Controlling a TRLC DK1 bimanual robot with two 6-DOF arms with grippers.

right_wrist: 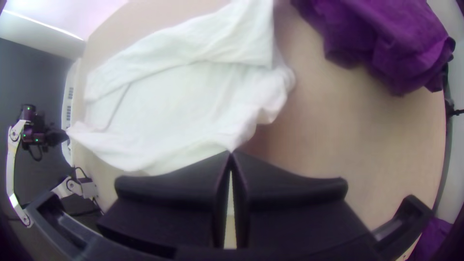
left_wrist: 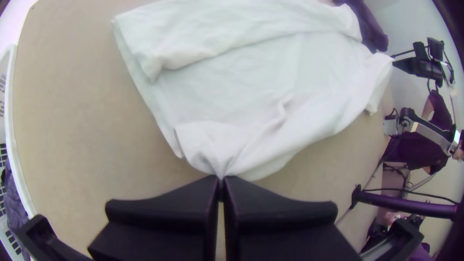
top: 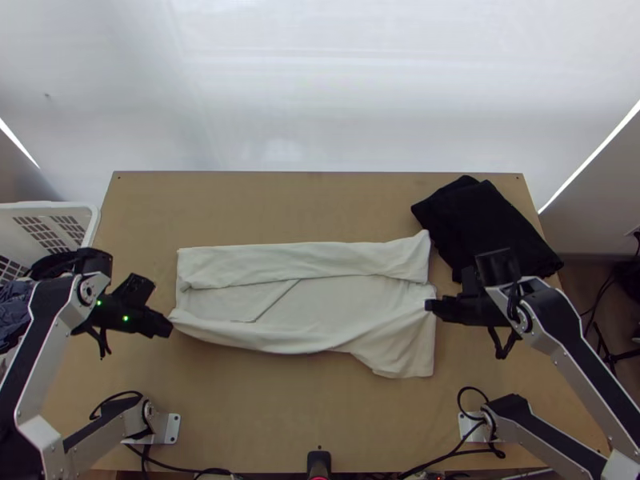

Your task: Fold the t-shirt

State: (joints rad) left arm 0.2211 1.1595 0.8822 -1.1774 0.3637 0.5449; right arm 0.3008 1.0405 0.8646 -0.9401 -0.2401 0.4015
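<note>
The white t-shirt lies crosswise on the table, its far long side folded inward as a strip and its near edge partly lifted between the grippers. At its left end my left gripper holds a near corner. My right gripper has hold of the cloth at the right end, and a loose part hangs nearer the table's front. In the left wrist view, the left gripper is shut on gathered cloth of the t-shirt. The right gripper pinches the t-shirt in the right wrist view.
Black folded cloth lies at the table's right, beside and behind the right gripper. A white basket with dark clothes stands at the left edge. Bare wood stretches in front of the t-shirt.
</note>
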